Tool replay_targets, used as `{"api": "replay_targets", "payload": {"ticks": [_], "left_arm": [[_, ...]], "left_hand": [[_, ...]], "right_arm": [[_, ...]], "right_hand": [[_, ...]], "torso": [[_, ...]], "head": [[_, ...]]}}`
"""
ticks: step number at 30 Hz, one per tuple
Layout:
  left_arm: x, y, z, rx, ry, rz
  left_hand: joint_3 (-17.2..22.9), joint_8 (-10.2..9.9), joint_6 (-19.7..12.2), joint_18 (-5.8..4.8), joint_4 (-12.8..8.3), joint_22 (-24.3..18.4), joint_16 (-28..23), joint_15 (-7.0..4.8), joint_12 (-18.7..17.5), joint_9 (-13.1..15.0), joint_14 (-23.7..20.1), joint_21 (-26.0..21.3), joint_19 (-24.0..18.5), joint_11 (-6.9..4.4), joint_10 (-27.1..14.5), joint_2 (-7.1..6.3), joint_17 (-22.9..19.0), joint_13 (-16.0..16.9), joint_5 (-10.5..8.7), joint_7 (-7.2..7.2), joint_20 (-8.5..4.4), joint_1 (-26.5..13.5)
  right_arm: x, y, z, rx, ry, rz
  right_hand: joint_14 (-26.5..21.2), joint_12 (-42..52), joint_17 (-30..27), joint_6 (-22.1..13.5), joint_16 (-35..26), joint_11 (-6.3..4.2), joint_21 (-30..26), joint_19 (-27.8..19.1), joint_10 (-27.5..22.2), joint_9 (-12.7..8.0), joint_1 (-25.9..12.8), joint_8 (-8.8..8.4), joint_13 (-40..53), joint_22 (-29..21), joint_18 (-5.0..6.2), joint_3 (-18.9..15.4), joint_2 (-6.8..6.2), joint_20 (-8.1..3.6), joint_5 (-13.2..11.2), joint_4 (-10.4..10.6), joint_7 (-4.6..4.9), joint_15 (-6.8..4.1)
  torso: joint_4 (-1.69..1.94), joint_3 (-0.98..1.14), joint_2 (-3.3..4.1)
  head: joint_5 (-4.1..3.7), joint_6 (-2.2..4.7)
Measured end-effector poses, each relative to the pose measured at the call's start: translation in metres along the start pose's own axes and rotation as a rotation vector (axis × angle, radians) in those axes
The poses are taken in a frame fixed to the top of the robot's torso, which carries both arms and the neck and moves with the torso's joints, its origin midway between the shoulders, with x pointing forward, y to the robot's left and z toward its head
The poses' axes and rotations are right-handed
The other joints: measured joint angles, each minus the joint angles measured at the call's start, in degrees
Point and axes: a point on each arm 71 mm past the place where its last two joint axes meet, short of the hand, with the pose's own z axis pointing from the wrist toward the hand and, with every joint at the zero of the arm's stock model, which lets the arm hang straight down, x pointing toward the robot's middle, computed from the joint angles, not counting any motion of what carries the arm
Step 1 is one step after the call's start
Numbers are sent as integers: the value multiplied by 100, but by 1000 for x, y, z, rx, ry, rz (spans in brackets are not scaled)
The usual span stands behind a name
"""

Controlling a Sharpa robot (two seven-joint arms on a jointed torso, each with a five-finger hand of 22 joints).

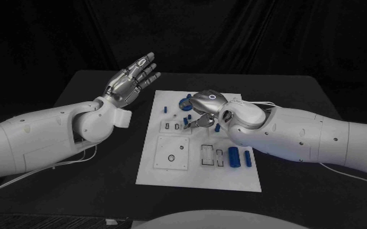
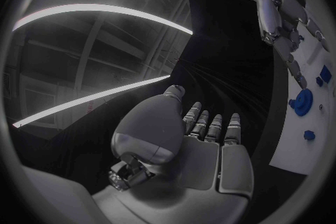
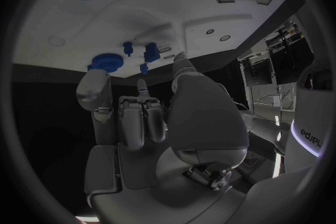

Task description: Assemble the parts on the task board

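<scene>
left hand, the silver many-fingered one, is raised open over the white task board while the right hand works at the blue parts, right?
Not quite. The head view shows the silver many-fingered left hand raised open over the black table, beside the white task board, not over it. The right hand does work at the small blue parts.

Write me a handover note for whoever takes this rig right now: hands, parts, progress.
Left hand: raised beside the task board, fingers spread, holding nothing.
Right hand: low over the board's middle, fingers pointing down among the small blue parts; whether it holds one cannot be told.
Parts: a cluster at the board's far end, two blue pieces lying at its near right.
Done: unclear. Left: the near pieces still lie loose.
</scene>
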Motion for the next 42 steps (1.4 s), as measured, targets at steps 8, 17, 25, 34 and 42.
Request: {"api": "replay_targets", "payload": {"ticks": [8,17,25,34,42], "left_arm": [[1,0,0,-1,5,5],[3,0,-2,-12,29,86],[-1,-12,1,6,-10,241],[12,-62,53,128,90,671],[44,-65,86,37,243,1002]], "left_hand": [[-10,39,55,0,58,24,119,69,141,9,27,34,64,53,49,0,30,22,-82,-55,63,0],[-850,420,919,49,444,733,2506,262,3418,111,2092,1586,2702,826,1011,-582,823,812,-2498,52,438,-130],[-1268,1126,1687,47,425,1235,4750,256,5692,226,3172,2847,4452,917,1449,-742,1844,2202,-3041,330,204,-172],[-1168,2256,1206,46,411,3479,7589,-454,7257,417,6220,5869,5870,213,5436,-781,5036,5454,-2869,265,-419,64],[-1354,4335,1583,-543,436,7183,8898,-540,8011,1432,8326,8235,7778,155,8304,-709,7463,7353,-2898,518,-515,-723]], "right_arm": [[-40,-7,-12,-29,-94,-24],[-84,-38,-48,22,-165,-49],[-97,-73,-85,135,-204,-1],[-97,-96,-104,252,-231,129],[-95,-102,-109,293,-255,186]], "right_hand": [[0,0,0,0,0,0,140,0,0,-38,-193,0,0,0,0,-327,-52,0,0,16,0,0],[0,0,0,254,0,0,-52,0,0,-52,-714,84,4,-1,-1,-107,321,0,0,-3,26,0],[1,0,0,650,0,42,-145,-30,0,28,-1260,256,4,-1,-1,54,1193,31,436,-31,115,44],[-2,0,0,739,0,86,-184,-9,2,111,-1274,334,3,-2,48,43,1534,52,1120,-42,166,85],[-2,0,0,758,0,124,-184,11,0,132,-1221,334,3,-2,47,37,1586,72,1227,-47,186,84]], "torso": [[-1,1,0],[3,1,3],[7,1,-3],[-16,27,-22],[-13,49,-29]], "head": [[51,-25],[76,-44],[51,-140],[126,-190],[145,-218]]}}
